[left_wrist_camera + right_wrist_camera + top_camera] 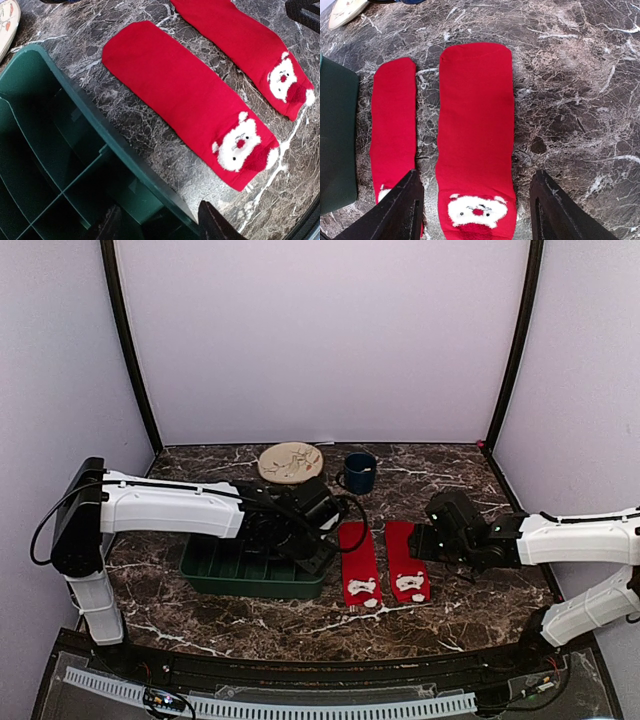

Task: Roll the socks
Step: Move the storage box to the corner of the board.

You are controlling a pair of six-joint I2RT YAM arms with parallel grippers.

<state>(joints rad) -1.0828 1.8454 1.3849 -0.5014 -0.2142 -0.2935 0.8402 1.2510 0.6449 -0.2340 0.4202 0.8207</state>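
- My left gripper (160,226) hangs over the 3 o'clock end of the green tray (240,580). Its jaws are partly apart and I see nothing held between them.
- My right gripper (476,192) is spread wide and grips nothing. Its jaws stand on either side of the right sock's (475,130) white-faced end. They do not touch the bench (480,600).
- The socks lie flat on the bench, side by side with a narrow gap between them. Each runs from 12 to 6 o'clock, with the white face at the 6 o'clock end.
- The left sock (185,100) lies just at 3 o'clock of the tray, and the right sock at 3 o'clock of the left one.
- A blue mug (358,472) stands toward 12 o'clock of the socks, and a plate (290,462) toward 11 o'clock. Both are well apart from the socks.
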